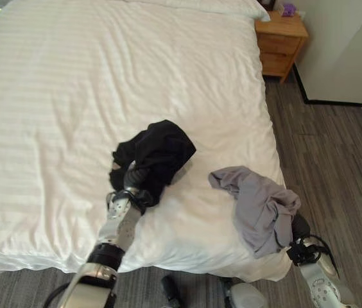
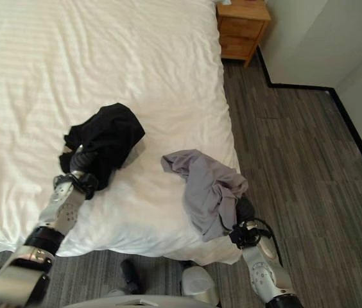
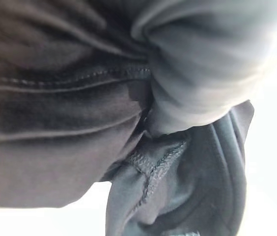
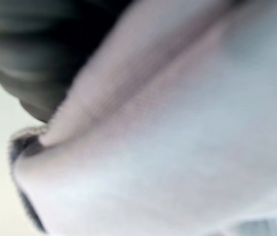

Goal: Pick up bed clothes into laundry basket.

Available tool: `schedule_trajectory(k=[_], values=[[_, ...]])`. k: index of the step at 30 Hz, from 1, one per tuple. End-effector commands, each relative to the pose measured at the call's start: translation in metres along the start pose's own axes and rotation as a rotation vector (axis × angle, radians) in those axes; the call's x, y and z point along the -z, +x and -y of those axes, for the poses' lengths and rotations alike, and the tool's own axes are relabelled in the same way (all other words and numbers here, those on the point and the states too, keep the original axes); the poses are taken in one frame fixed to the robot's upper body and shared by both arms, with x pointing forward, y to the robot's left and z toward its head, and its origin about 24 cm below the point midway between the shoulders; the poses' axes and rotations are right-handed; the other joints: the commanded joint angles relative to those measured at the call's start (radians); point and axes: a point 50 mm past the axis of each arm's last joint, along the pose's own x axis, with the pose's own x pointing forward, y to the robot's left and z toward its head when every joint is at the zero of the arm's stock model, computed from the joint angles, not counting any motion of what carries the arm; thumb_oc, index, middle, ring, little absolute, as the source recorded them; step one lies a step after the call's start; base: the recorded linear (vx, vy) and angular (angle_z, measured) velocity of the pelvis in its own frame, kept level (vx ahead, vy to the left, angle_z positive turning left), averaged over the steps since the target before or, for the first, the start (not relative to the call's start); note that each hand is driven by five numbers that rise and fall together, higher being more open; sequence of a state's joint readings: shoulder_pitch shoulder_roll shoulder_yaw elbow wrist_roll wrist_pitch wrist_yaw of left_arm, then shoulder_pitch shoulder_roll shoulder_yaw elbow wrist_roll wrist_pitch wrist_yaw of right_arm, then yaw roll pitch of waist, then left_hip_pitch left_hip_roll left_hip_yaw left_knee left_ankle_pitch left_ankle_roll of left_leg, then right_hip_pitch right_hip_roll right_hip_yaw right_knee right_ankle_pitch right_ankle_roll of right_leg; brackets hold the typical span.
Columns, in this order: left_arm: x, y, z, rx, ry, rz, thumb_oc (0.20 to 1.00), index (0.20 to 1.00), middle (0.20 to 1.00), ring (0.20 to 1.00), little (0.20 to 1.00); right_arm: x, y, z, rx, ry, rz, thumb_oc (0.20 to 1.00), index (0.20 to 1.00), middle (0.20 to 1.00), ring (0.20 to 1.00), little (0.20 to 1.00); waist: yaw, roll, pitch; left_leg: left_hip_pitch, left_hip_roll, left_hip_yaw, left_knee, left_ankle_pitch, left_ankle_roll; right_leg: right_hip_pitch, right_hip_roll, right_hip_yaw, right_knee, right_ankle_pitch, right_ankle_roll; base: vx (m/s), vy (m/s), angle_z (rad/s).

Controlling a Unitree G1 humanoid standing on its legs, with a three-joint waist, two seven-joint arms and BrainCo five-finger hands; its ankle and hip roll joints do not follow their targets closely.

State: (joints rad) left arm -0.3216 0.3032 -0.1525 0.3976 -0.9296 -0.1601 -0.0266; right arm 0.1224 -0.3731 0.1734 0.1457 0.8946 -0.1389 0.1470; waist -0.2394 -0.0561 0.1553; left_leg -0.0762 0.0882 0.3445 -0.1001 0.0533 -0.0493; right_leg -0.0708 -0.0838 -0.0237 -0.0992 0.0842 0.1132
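Left hand (image 1: 131,174): reaching up from the bed's near edge, its dark ribbed cover pressed into the crumpled black cloth garment (image 1: 158,151); the fingers are buried in the folds (whether they are straight or curled round the cloth cannot be told). Close folds and a stitched hem of the black cloth show in the left wrist view. The black garment lies bunched on the wide white striped bed (image 1: 72,96), near the near edge and roughly midway along it.

Right hand (image 2: 245,210): at the bed's near right corner, its dark cover just showing under the crumpled grey cloth garment (image 2: 210,189), which hides the fingers, so their state cannot be told. The grey garment drapes over that corner, partly hanging off the edge, apart from the black one.

Beyond the bed's far right corner stands a small wooden nightstand (image 1: 280,38) on the grey wood-patterned floor (image 1: 335,167).
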Motion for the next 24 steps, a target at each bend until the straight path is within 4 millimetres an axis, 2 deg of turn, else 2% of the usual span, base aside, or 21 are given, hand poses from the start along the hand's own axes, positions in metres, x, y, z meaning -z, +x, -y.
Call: schedule_trajectory(k=[1, 3, 5, 6, 7, 9, 11, 14, 15, 16, 17, 19, 20, 21, 22, 23, 24], values=[[-0.035, 0.012, 0.035, 0.190, -0.156, 0.204, 0.200, 0.200, 0.200, 0.200, 0.200, -0.026, 0.011, -0.005, -0.011, -0.013, 0.148, 0.200, 0.200, 0.200, 0.200, 0.200, 0.021, 0.027, -0.047, 0.153, 0.119, 0.033, 0.013, -0.055, -0.106, -0.056, -0.078, -0.030, 0.012, 0.075, 0.080, 0.06, 0.020, 0.01], [-0.030, 0.001, 0.043, 0.253, -0.253, 0.215, 0.200, 0.200, 0.200, 0.200, 0.200, -0.032, 0.012, -0.006, 0.002, 0.029, 0.197, 0.200, 0.200, 0.200, 0.200, 0.200, 0.028, 0.026, -0.064, 0.163, 0.116, 0.027, 0.013, -0.059, -0.102, -0.038, -0.082, -0.035, 0.012, 0.067, 0.078, 0.05, 0.021, -0.02], [-0.025, -0.012, 0.044, 0.270, -0.296, 0.224, 0.200, 0.200, 0.200, 0.200, 0.200, -0.041, 0.012, -0.009, -0.002, 0.077, 0.266, 0.200, 0.200, 0.200, 0.200, 0.200, 0.036, 0.026, -0.080, 0.178, 0.110, 0.023, 0.013, -0.064, -0.097, -0.018, -0.084, -0.035, 0.012, 0.061, 0.076, 0.06, 0.016, 0.00], [-0.020, -0.026, 0.040, 0.273, -0.345, 0.220, 0.200, 0.200, 0.200, 0.200, 0.200, -0.049, 0.010, -0.011, -0.012, 0.115, 0.323, 0.200, 0.200, 0.200, 0.200, 0.200, 0.046, 0.027, -0.092, 0.187, 0.106, 0.017, 0.013, -0.067, -0.091, -0.003, -0.088, -0.041, 0.012, 0.058, 0.074, 0.00, 0.000, 0.00], [-0.020, -0.026, 0.040, 0.273, -0.344, 0.220, 0.200, 0.200, 0.200, 0.200, 0.200, -0.049, 0.010, -0.011, -0.012, 0.116, 0.323, 0.200, 0.200, 0.200, 0.200, 0.200, 0.046, 0.026, -0.095, 0.183, 0.105, 0.017, 0.013, -0.065, -0.091, -0.007, -0.089, -0.040, 0.012, 0.060, 0.074, 0.00, 0.000, 0.00], [-0.018, -0.037, 0.029, 0.245, -0.341, 0.218, 0.200, 0.200, 0.200, 0.200, 0.200, -0.058, 0.007, -0.010, -0.007, 0.156, 0.382, 0.200, 0.200, 0.200, 0.200, 0.200, 0.057, 0.028, -0.107, 0.189, 0.102, 0.012, 0.013, -0.066, -0.087, 0.005, -0.092, -0.045, 0.012, 0.057, 0.073, 0.01, 0.022, 0.05], [-0.010, -0.054, 0.007, 0.151, -0.361, 0.207, 0.200, 0.200, 0.200, 0.200, 0.200, -0.073, 0.002, -0.008, 0.013, 0.250, 0.493, 0.200, 0.200, 0.200, 0.200, 0.200, 0.073, 0.029, -0.121, 0.201, 0.094, 0.000, 0.013, -0.070, -0.079, 0.026, -0.098, -0.052, 0.012, 0.053, 0.073, 0.01, 0.041, 0.06], [-0.010, -0.068, -0.007, 0.078, -0.389, 0.232, 0.200, 0.200, 0.200, 0.200, 0.200, -0.094, -0.007, -0.002, 0.050, 0.272, 0.629, 0.200, 0.200, 0.200, 0.200, 0.200, 0.087, 0.031, -0.130, 0.213, 0.085, -0.015, 0.013, -0.080, -0.071, 0.049, -0.106, -0.061, 0.012, 0.050, 0.075, 0.00, 0.043, 0.19], [-0.010, -0.068, -0.007, 0.078, -0.389, 0.232, 0.200, 0.200, 0.200, 0.200, 0.200, -0.094, -0.006, -0.002, 0.050, 0.273, 0.629, 0.200, 0.200, 0.200, 0.200, 0.200, 0.087, 0.030, -0.132, 0.209, 0.084, -0.015, 0.013, -0.078, -0.071, 0.045, -0.107, -0.061, 0.012, 0.052, 0.074, -0.01, 0.033, 0.17], [-0.010, -0.072, -0.010, 0.058, -0.387, 0.241, 0.200, 0.200, 0.200, 0.200, 0.200, -0.103, -0.010, 0.001, 0.069, 0.278, 0.684, 0.200, 0.200, 0.200, 0.200, 0.200, 0.089, 0.030, -0.134, 0.213, 0.079, -0.017, 0.013, -0.082, -0.066, 0.050, -0.111, -0.062, 0.012, 0.054, 0.077, -0.01, 0.084, 0.20], [-0.015, -0.078, -0.018, 0.024, -0.376, 0.265, 0.200, 0.200, 0.200, 0.200, 0.200, -0.123, -0.022, 0.011, 0.137, 0.260, 0.817, 0.200, 0.200, 0.200, 0.200, 0.200, 0.090, 0.030, -0.136, 0.222, 0.067, -0.024, 0.013, -0.093, -0.055, 0.057, -0.121, -0.063, 0.025, 0.061, 0.084, -0.01, 0.112, 0.22], [-0.017, -0.079, -0.020, 0.015, -0.371, 0.273, 0.200, 0.200, 0.200, 0.200, 0.200, -0.129, -0.025, 0.015, 0.174, 0.262, 0.857, 0.200, 0.200, 0.200, 0.200, 0.200, 0.090, 0.027, -0.139, 0.220, 0.060, -0.026, 0.013, -0.093, -0.049, 0.051, -0.127, -0.058, 0.032, 0.069, 0.086, -0.02, 0.100, 0.19], [-0.021, -0.081, -0.027, -0.019, -0.347, 0.289, 0.200, 0.200, 0.200, 0.200, 0.200, -0.141, -0.039, 0.026, 0.252, 0.209, 0.924, 0.200, 0.200, 0.200, 0.200, 0.200, 0.076, 0.019, -0.138, 0.231, 0.044, -0.021, 0.013, -0.104, -0.038, 0.047, -0.141, -0.042, 0.045, 0.090, 0.097, -0.01, 0.129, 0.02], [-0.025, -0.080, -0.030, -0.028, -0.320, 0.300, 0.200, 0.200, 0.200, 0.200, 0.200, -0.144, -0.046, 0.032, 0.296, 0.161, 0.926, 0.200, 0.200, 0.200, 0.200, 0.200, 0.064, 0.015, -0.137, 0.233, 0.037, -0.016, 0.013, -0.107, -0.035, 0.042, -0.147, -0.030, 0.052, 0.104, 0.103, -0.02, 0.220, -0.06], [-0.037, -0.076, -0.034, -0.027, -0.244, 0.325, 0.200, 0.200, 0.200, 0.200, 0.200, -0.147, -0.063, 0.047, 0.406, 0.020, 0.900, 0.200, 0.200, 0.200, 0.200, 0.200, 0.024, 0.005, -0.128, 0.232, 0.023, 0.000, 0.013, -0.111, -0.027, 0.021, -0.160, 0.001, 0.067, 0.142, 0.116, -0.12, 0.185, -0.06], [-0.054, -0.068, -0.032, 0.006, -0.180, 0.369, 0.200, 0.200, 0.200, 0.200, 0.200, -0.150, -0.077, 0.053, 0.455, -0.026, 0.910, 0.200, 0.200, 0.200, 0.200, 0.200, -0.030, -0.005, -0.104, 0.215, 0.017, 0.031, 0.013, -0.112, -0.024, -0.028, -0.158, 0.042, 0.068, 0.226, 0.143, -0.22, 0.141, -0.28], [-0.061, -0.064, -0.028, 0.022, -0.151, 0.396, 0.200, 0.200, 0.200, 0.200, 0.200, -0.151, -0.082, 0.056, 0.478, -0.046, 0.917, 0.200, 0.200, 0.200, 0.200, 0.200, -0.053, -0.005, -0.097, 0.189, 0.025, 0.069, 0.013, -0.105, -0.029, -0.067, -0.151, 0.051, 0.038, 0.301, 0.149, -0.41, 0.010, -0.67]])
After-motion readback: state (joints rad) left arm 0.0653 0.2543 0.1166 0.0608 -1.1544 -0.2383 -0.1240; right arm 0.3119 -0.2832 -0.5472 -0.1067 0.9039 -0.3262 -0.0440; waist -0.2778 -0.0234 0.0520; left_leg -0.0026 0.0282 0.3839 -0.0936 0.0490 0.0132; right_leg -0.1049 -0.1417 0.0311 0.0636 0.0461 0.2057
